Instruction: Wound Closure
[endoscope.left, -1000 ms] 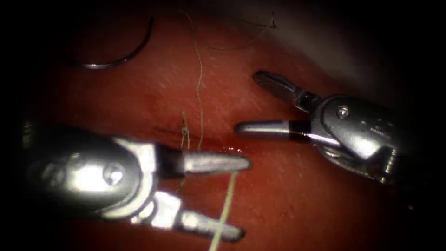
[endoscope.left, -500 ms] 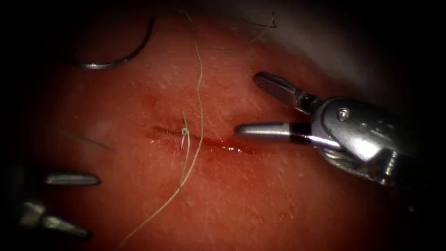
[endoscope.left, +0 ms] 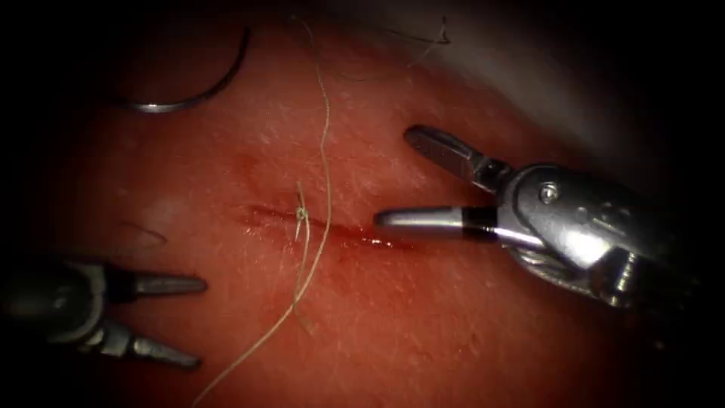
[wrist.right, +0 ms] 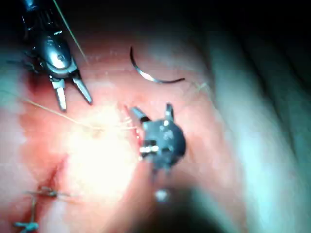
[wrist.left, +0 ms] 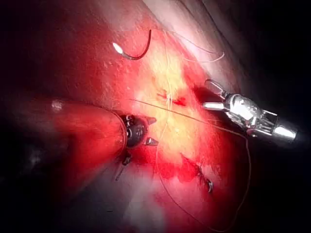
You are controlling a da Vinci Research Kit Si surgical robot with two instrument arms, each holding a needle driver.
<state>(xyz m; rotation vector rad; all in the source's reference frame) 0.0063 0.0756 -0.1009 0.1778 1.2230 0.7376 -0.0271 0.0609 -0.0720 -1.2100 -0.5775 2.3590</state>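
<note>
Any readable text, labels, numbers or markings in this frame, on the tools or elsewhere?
None can be read.
Right tool: faint marks on its metal wrist housing, too blurred to read; jaws open, holding nothing.
Left tool: no markings; jaws open, holding nothing.
Needle: unmarked, lying free on the tissue.

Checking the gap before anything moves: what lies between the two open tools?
In the endoscope view, between left tool and right tool lie the thread, its knot and the cut.

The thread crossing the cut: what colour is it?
Pale tan thread, clearest in the endoscope view.
</note>
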